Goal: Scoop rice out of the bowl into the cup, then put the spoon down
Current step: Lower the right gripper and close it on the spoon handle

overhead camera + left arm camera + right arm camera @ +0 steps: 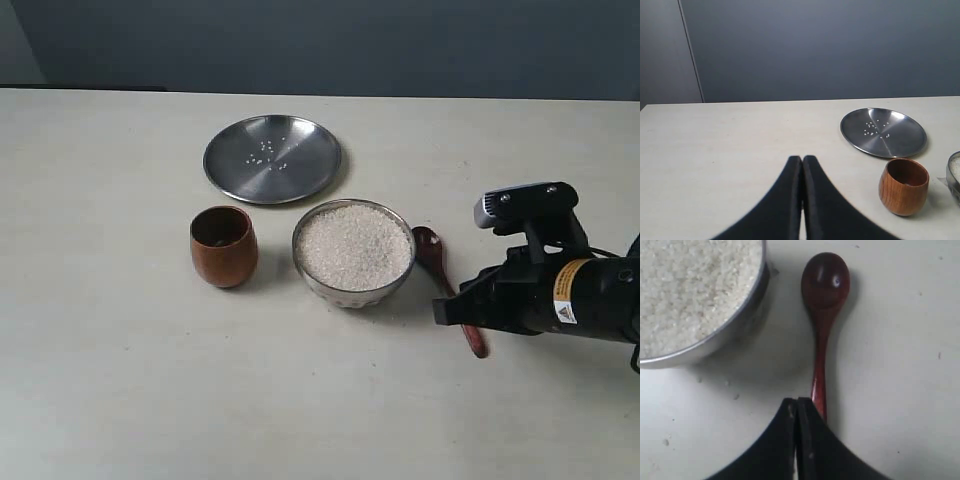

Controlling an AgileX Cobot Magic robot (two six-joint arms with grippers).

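The silver bowl [353, 252] stands mid-table, filled with white rice [352, 245]. To its left stands the brown wooden cup [224, 246], upright and dark inside. The dark red wooden spoon [445, 285] lies flat on the table right of the bowl, scoop toward the far side. My right gripper [442, 309] hovers over the spoon's handle, shut, with nothing between its fingers; in the right wrist view the spoon [822, 315] runs out from behind the shut gripper [797, 402], beside the bowl [735, 330]. My left gripper [802, 159] is shut and empty, left of the cup [903, 186].
A flat round steel plate [272, 158] with a few stray rice grains lies behind the cup and bowl. The pale table [120, 380] extends all round, with a dark wall behind it.
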